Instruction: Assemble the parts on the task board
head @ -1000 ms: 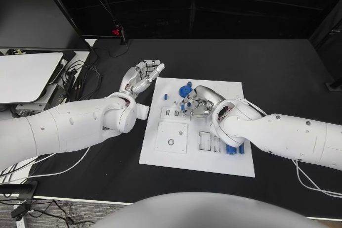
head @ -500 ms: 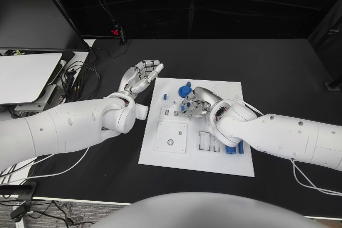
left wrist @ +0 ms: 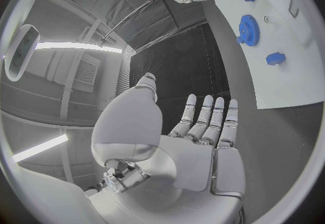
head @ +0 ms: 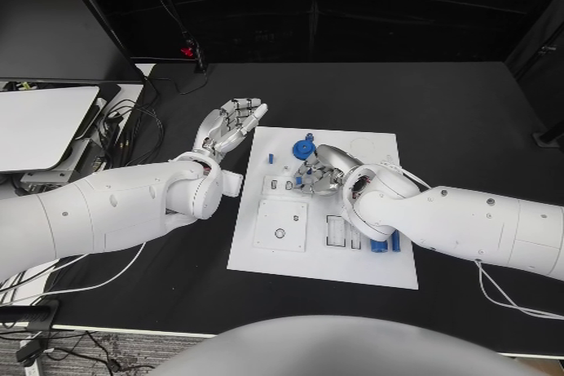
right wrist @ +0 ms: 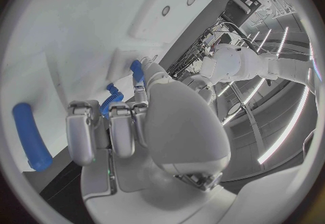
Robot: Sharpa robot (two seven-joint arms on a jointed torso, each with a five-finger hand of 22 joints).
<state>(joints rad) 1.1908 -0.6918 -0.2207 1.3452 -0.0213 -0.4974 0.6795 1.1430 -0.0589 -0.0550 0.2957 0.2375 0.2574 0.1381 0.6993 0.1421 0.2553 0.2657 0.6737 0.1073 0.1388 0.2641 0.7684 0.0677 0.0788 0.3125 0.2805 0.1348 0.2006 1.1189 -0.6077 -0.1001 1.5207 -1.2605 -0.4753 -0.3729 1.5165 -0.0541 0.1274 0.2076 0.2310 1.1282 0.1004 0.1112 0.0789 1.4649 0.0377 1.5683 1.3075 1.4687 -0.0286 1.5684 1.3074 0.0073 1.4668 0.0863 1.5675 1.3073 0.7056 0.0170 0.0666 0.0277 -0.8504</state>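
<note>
Mid-task: right hand (head: 319, 170) pinching small blue plastic part (right wrist: 112, 97) over white task board (head: 294, 258); blue gear (head: 305, 148) just beyond, loose. Left hand (head: 231, 123) wide, empty.

Task board (head: 323, 266) lay mid-table (head: 470, 115); left hand (head: 229, 125) sat just off board's far-left corner, right hand (head: 323, 170) over its far part, gear (head: 305, 148) behind it.

**No readable text**

No words, labels, brands or numbers can be read anywhere. The task board (head: 323, 270) bears only outlined slots and holes, with no lettering that can be made out.
</note>
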